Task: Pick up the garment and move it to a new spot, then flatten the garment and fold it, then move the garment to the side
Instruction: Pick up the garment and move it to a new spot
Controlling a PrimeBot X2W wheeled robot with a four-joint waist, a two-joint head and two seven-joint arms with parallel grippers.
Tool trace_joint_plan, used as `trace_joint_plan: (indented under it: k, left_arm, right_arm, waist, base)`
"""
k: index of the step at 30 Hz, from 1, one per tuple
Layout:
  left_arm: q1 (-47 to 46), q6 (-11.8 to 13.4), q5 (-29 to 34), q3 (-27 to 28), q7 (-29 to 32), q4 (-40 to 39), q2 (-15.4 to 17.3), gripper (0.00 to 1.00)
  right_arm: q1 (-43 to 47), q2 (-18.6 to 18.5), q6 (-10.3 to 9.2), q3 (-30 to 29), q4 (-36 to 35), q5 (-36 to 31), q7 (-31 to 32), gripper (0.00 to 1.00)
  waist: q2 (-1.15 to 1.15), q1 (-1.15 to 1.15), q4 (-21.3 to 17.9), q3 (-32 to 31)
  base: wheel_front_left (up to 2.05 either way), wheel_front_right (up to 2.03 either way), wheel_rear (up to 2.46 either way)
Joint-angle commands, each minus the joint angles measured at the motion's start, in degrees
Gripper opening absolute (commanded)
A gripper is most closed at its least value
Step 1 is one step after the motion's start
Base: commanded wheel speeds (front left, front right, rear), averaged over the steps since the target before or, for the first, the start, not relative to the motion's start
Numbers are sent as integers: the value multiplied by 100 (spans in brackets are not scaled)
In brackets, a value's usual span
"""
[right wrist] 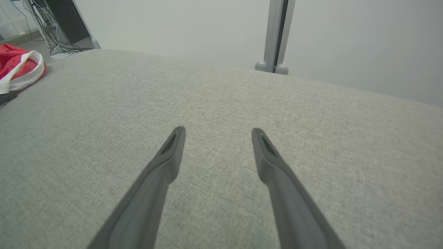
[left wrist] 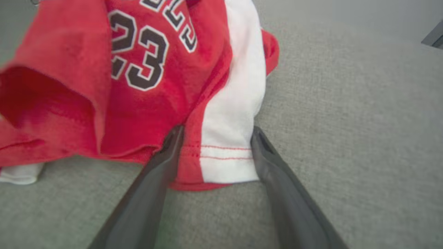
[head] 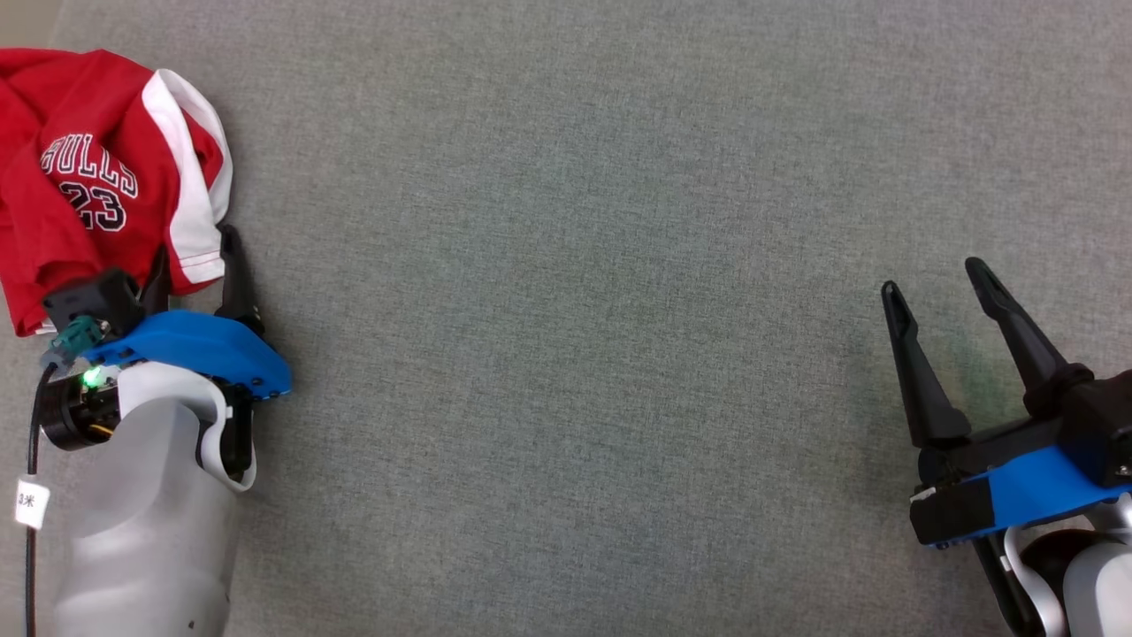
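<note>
The garment [head: 97, 168] is a red jersey with white side panels and the number 23, lying crumpled at the far left of the grey surface. My left gripper [head: 196, 257] is open at its near edge. In the left wrist view its two fingers straddle the garment's [left wrist: 221, 114] white-and-red hem, which lies between them ungripped, the gripper [left wrist: 216, 133] standing wide. My right gripper [head: 933, 281] is open at the lower right, far from the cloth, with bare fabric under its fingers [right wrist: 216, 133]. The right wrist view has the garment [right wrist: 19, 67] at its far left.
The grey fabric surface [head: 566, 310] stretches wide between the two arms. Beyond its far edge stand a grey post [right wrist: 275, 34] and a dark cabinet with cables [right wrist: 59, 24] against a pale wall.
</note>
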Motion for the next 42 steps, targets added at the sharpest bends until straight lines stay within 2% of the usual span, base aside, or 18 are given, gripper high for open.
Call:
trace_joint_plan:
  k: [1, 2, 3, 4, 5, 10, 19, 26, 33, 38, 42]
  left_arm:
    - [-51, -45, -44, 13, 24, 179, 2, 100]
    - [-124, -87, -64, 8, 30, 365, 3, 100]
    - [-175, -128, -86, -1, 33, 507, -4, 74]
    - [-210, -171, -77, 5, 31, 568, 7, 18]
    - [-244, -190, -69, 35, 29, 565, 30, 0]
    - [67, -103, 68, 361, 13, -40, 98, 0]
    - [1385, 65, 548, 945, 4, -1693, 32, 0]
    - [2466, 123, 791, 840, 18, -2468, -142, 0]
    - [3180, -66, 892, 232, 526, -3207, -474, 0]
    - [3298, -281, 918, -545, 851, -3493, -716, 0]
    - [3121, -429, 884, -1391, 997, -3588, -811, 0]
  right_arm:
    - [-97, -34, 0, -26, -6, -24, -30, 100]
    - [-103, -35, 0, -30, 5, -25, -44, 100]
    - [-99, -28, 0, -47, 10, -35, -51, 100]
    - [-101, -15, 0, -61, 20, -43, -62, 100]
    - [-102, -5, 0, -72, 32, -43, -77, 100]
    - [-48, 52, 0, -106, 149, -14, -191, 100]
    - [240, 235, 0, 16, 581, 95, -483, 100]
    - [589, 391, 0, 197, 973, 238, -697, 100]
    - [964, 486, 0, 155, 1084, 307, -754, 100]
    - [1109, 545, 0, 110, 991, 322, -722, 100]
    - [1112, 575, 0, 48, 932, 325, -709, 100]
  waist:
    - [-2, -1, -1, 19]
    - [-2, -1, -18, 29]
    - [-2, -1, -29, 31]
    - [-2, -1, -44, 18]
    - [-2, -1, -56, -2]
    - [-2, -1, -124, -310]
    - [-2, -1, -326, -1449]
    - [-2, -1, -646, -2400]
    - [-2, -1, -1098, -2876]
    - [-2, -1, -1574, -2818]
    - [-2, -1, -1967, -2631]
  base:
    - [0, 0, 0]
    - [0, 0, 0]
    - [0, 0, 0]
    - [0, 0, 0]
    - [0, 0, 0]
    - [0, 0, 0]
    - [0, 0, 0]
    - [0, 0, 0]
    - [0, 0, 0]
    - [0, 0, 0]
    - [0, 0, 0]
